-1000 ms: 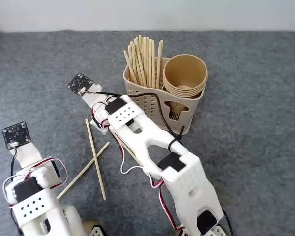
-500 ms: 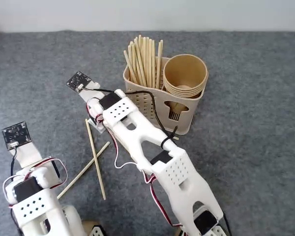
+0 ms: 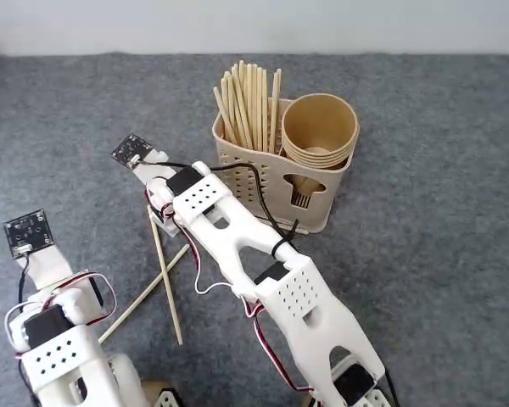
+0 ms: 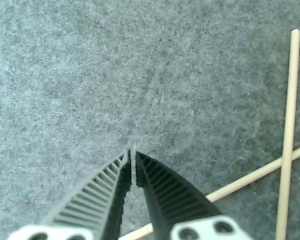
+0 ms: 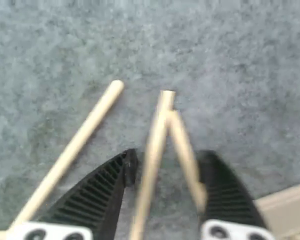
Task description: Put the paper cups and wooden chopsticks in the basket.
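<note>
The basket, at the back near the centre, holds cups and chopsticks. Loose sticks lie crossed on the mat, near left. The right gripper gapes around two of them; closing could pinch one and flick the other away. The left gripper is closed, empty.

Overhead plus close wrist views (sharing chopsticks).
</note>
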You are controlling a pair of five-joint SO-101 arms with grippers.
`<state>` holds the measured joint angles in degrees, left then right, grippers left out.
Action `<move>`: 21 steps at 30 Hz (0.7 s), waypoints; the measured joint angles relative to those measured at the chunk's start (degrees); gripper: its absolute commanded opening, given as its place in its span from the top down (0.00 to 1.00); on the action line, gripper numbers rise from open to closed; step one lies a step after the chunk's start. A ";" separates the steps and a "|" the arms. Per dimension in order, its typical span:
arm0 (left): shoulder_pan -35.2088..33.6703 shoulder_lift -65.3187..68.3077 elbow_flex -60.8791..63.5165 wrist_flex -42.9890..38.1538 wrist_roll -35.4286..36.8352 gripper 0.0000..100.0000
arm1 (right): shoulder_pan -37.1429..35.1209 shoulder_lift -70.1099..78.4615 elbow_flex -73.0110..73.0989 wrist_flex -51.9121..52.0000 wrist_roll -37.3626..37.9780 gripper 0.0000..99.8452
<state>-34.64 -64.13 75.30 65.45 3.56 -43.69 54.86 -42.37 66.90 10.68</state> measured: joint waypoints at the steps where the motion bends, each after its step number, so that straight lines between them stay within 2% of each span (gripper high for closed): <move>1: 0.00 0.00 0.00 0.00 0.00 0.99 | 0.26 -0.09 -0.18 -0.09 0.00 0.99; 12: 0.00 0.00 0.00 0.00 0.00 0.99 | 0.35 -0.09 -0.26 0.09 0.00 0.99; 21: 0.00 0.00 0.00 0.00 0.00 0.99 | -0.35 -7.91 0.18 10.11 0.00 0.99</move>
<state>-34.64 -64.13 75.30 65.45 3.56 -44.04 46.95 -42.20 77.01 10.68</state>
